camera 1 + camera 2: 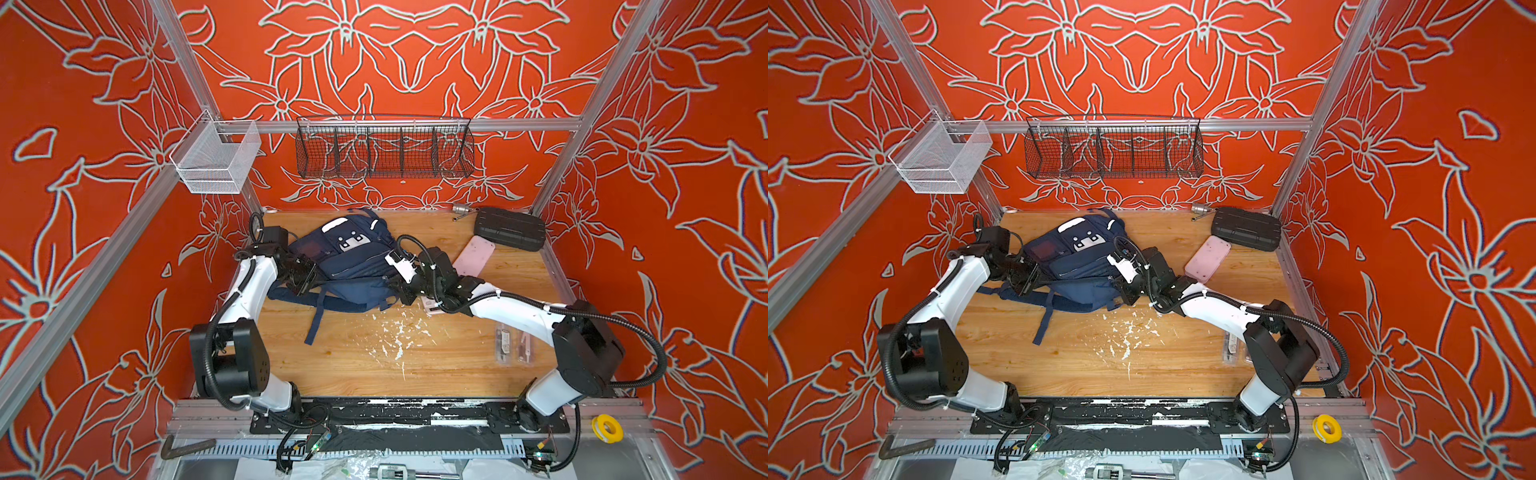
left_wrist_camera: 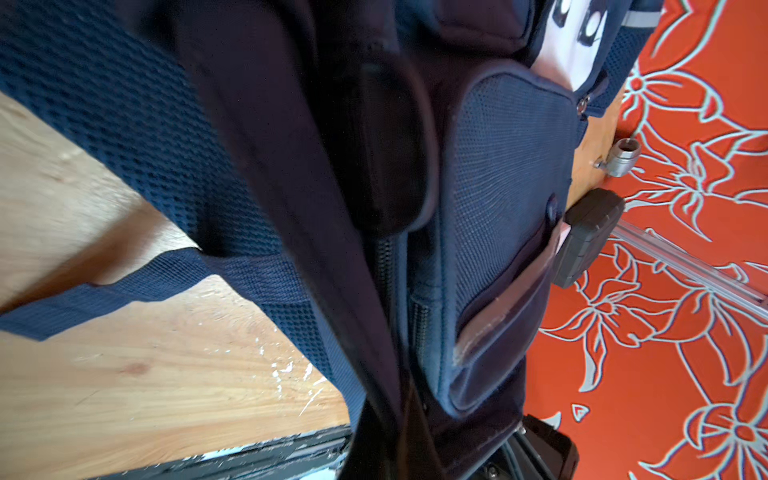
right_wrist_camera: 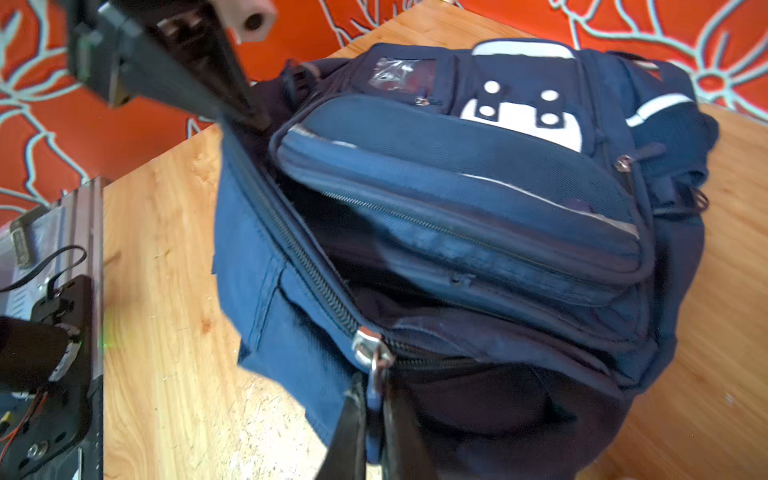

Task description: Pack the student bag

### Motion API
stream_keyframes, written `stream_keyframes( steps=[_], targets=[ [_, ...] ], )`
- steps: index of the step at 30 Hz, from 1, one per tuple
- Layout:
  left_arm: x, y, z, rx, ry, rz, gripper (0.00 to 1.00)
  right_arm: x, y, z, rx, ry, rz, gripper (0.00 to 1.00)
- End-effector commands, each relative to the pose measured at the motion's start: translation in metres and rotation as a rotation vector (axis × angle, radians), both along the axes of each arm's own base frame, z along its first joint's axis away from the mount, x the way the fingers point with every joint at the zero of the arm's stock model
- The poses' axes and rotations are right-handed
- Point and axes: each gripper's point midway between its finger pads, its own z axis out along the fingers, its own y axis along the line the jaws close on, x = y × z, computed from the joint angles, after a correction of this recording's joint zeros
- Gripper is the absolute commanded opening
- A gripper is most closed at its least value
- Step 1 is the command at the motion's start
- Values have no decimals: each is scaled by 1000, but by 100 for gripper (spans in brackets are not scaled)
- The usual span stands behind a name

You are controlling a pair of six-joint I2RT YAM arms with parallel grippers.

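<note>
Left gripper [image 3: 253, 118] pinches the bag [image 3: 457, 166] rim, seemingly bracing it for the right gripper [image 3: 372, 399], clamped on the zip pull [image 3: 371, 353], to unzip.

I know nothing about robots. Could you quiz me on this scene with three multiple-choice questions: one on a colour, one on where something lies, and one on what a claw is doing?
1. The bag is:
A. red
B. navy blue
C. green

2. The black case lies:
A. on the bag
B. at the table's front left
C. at its back right corner

3. The right gripper is:
A. open above the table
B. shut on the bag's zip pull
C. shut on the case

Answers:
1 B: its fabric is dark blue in every view.
2 C: both top views show it by the back wall, on the right.
3 B: the right wrist view shows it pinching the metal pull.
</note>
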Motion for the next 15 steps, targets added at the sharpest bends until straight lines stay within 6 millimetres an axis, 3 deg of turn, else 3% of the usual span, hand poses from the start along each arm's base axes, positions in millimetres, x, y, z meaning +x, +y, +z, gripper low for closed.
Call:
stream_keyframes(
  steps=[1, 4, 5, 7, 9, 12, 15],
  targets=[
    [11, 23, 6, 81, -10, -53, 0, -23, 13, 28, 38, -112, 97, 0],
    [24, 28, 7, 99, -21, -45, 0, -48, 40, 29, 63, -113, 183, 0],
    [28, 31, 7, 110, -25, -37, 5, -53, 48, 28, 75, -106, 191, 0],
    [31, 33, 5, 104, -14, -11, 31, -55, 61, 27, 99, -89, 189, 0],
    [28, 30, 5, 77, 1, 27, 45, -52, 73, 26, 119, -76, 171, 0],
    [6, 33, 7, 100, 48, 131, 59, -48, 86, 24, 126, -65, 162, 0],
    [-22, 18, 13, 69, 53, 216, 67, -49, 95, 22, 128, -61, 175, 0]
  ],
)
